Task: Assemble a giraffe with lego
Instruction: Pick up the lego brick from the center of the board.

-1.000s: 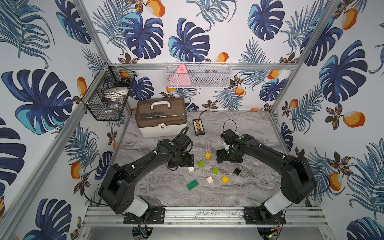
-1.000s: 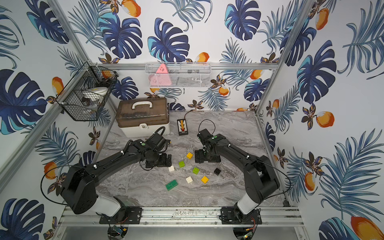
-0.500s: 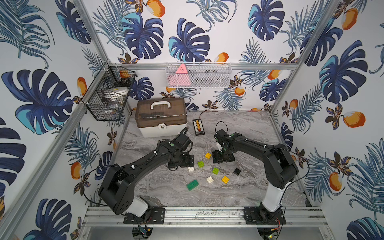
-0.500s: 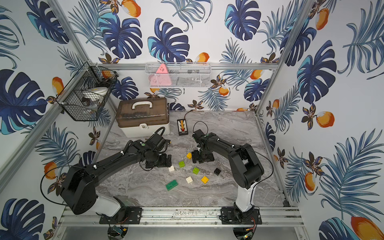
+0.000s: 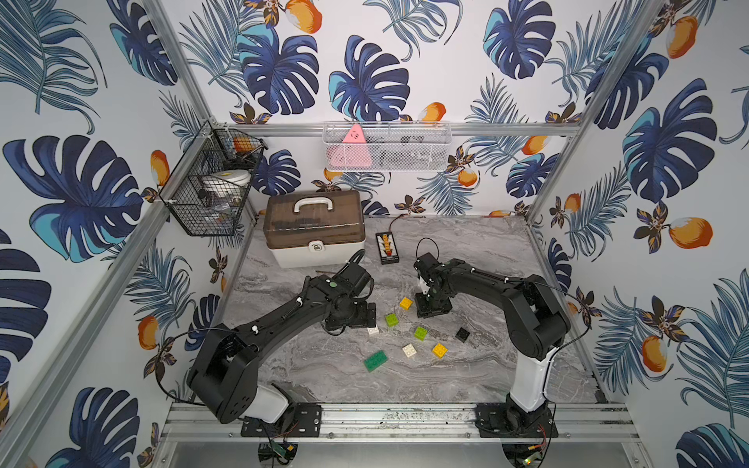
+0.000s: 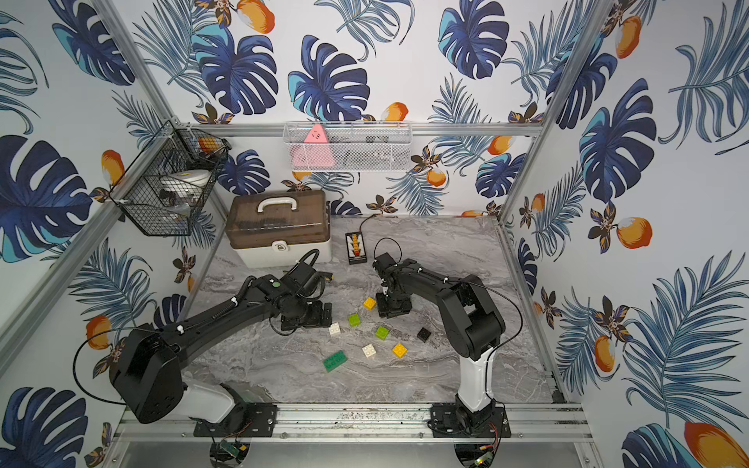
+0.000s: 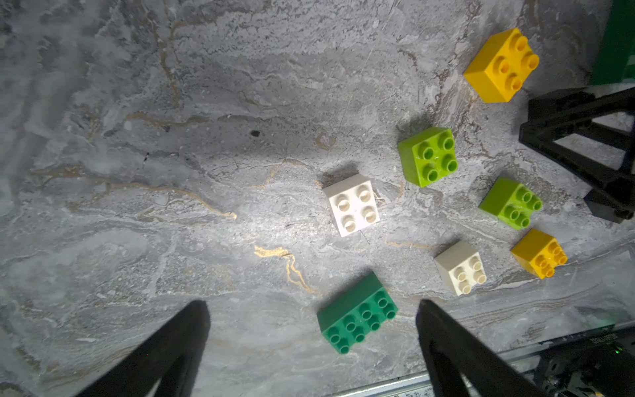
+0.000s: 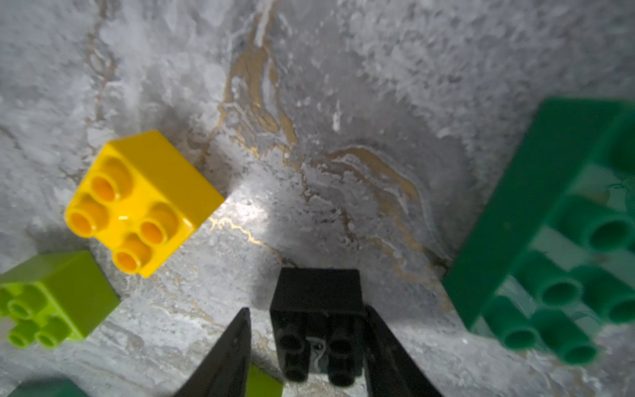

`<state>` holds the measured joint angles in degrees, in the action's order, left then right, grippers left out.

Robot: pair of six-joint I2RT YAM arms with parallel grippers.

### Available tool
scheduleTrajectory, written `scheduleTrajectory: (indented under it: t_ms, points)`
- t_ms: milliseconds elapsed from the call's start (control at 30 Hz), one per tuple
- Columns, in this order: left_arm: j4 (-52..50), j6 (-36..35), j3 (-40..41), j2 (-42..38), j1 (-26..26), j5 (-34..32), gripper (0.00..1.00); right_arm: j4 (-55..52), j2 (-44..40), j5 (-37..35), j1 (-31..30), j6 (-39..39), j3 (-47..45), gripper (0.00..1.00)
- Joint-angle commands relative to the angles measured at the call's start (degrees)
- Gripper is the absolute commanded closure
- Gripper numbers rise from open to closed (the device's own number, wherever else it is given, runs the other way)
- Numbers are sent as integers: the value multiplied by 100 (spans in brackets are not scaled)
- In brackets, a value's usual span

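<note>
No giraffe is in view; the lego lies loose on the marble table [image 5: 478, 377]. My right gripper [image 8: 307, 309] stands down over a black brick [image 8: 318, 292]. Its jaws have narrowed around it: one finger touches a side and the other is a sliver off. Beside it lie a yellow brick [image 8: 144, 202] and a long dark green brick [image 8: 556, 240]. My left gripper [image 7: 311, 304] hangs wide open and empty above another dark green brick [image 7: 357, 314]. Between the arms lie white [image 5: 409, 350], lime [image 5: 420, 332], yellow [image 5: 439, 350] and black [image 5: 462, 334] bricks.
A brown-lidded white case [image 5: 314, 231] stands at the back left, with a small black-framed board [image 5: 387, 247] beside it. A wire basket [image 5: 210, 190] hangs on the left wall and a white mesh shelf [image 5: 387, 146] on the back wall. The metal base rail [image 5: 385, 421] runs along the front.
My right gripper has shifted slightly left and its jaws have gone from wide open to narrow around the black brick. The left arm has not moved.
</note>
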<state>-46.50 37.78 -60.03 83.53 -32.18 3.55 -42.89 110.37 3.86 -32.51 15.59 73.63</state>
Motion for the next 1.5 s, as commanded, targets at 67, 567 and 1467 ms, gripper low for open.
scheduleTrajectory:
  t_ms: [67, 567, 1467]
  points:
    - [-76, 82, 70, -97, 37, -13, 1, 62, 8, -104, -10, -30, 38, 51]
    - [-54, -38, 119, -179, 68, 102, 1, 89, 72, -374, -10, 62, 69, 26]
    - [340, -113, 117, 241, 83, 260, 1, -1382, -3685, -1219, -10, 2070, -1890, 72]
